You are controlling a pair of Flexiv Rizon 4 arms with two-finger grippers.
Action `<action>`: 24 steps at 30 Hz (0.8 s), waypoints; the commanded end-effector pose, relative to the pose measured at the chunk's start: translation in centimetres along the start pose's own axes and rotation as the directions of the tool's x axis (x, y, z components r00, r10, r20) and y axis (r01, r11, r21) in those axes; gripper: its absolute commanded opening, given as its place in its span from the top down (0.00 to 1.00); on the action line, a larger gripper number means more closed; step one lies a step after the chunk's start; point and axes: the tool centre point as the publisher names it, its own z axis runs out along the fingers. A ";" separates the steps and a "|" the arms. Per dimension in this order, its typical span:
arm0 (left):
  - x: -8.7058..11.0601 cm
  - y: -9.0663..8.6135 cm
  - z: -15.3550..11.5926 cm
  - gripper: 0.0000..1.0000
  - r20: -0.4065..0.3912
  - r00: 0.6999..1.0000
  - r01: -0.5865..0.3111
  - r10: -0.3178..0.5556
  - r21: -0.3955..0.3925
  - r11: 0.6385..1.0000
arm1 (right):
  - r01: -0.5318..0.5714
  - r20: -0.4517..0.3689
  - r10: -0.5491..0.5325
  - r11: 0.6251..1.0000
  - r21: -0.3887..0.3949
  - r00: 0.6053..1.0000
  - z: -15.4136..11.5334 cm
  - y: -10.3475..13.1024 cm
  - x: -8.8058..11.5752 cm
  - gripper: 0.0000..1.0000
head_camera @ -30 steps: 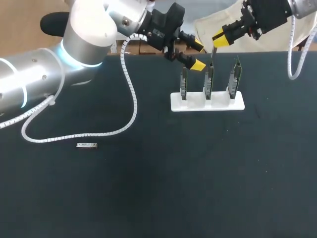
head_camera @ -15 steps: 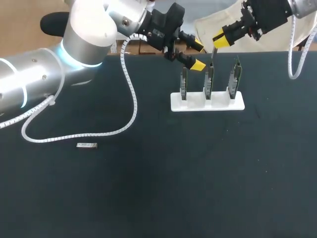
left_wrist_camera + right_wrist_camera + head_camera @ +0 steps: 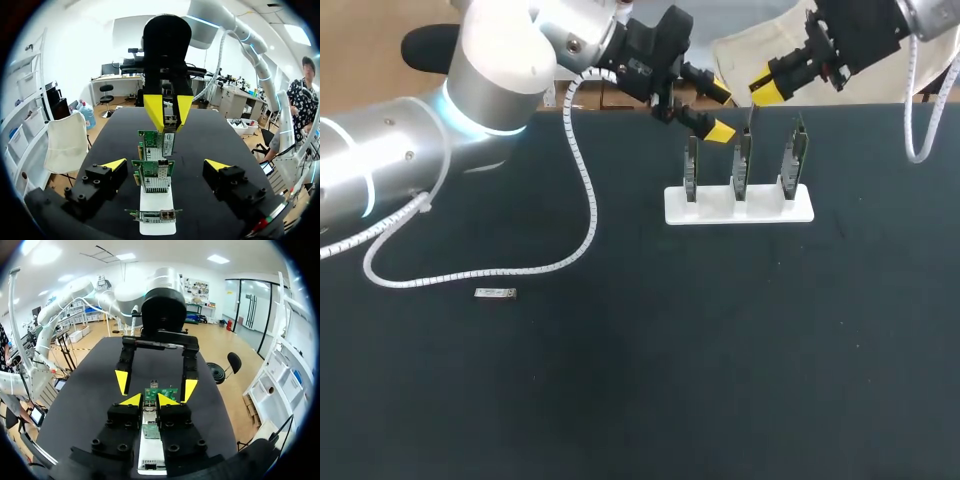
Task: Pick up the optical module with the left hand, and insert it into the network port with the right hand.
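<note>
My right gripper [image 3: 766, 87] hangs over the middle of three upright network cards [image 3: 742, 160] on a white stand [image 3: 740, 208]. It is shut on a small silver optical module [image 3: 150, 424], held between its yellow tips [image 3: 150, 400]. In the left wrist view the module [image 3: 169, 137] points down at the top edge of a green card [image 3: 151, 140]. My left gripper [image 3: 710, 112] stands open just left of the cards, its fingers [image 3: 114, 165] apart on either side of the nearest card [image 3: 154, 176], touching nothing. In the right wrist view the left gripper [image 3: 156, 385] faces mine across the cards.
A second small silver module-like piece [image 3: 495, 293] lies flat on the black table [image 3: 650, 380] at the left. The left arm's white coiled cable [image 3: 582, 180] loops down onto the table near it.
The right gripper has shifted slightly, its yellow tip a little lower over the middle card. The left arm has not moved.
</note>
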 end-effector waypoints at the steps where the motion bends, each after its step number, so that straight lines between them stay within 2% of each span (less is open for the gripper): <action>1: 0.0 0.0 0.0 0.00 0.001 1.000 -0.001 0.001 -0.001 1.000 | 0.002 -0.006 -0.002 1.000 0.018 1.000 0.2 0.7 0.0 1.00; 24: 0.0 0.0 0.0 0.00 0.001 1.000 -0.001 0.001 -0.001 1.000 | 0.032 -0.049 -0.030 0.999 0.036 0.998 1.2 -0.1 0.3 1.00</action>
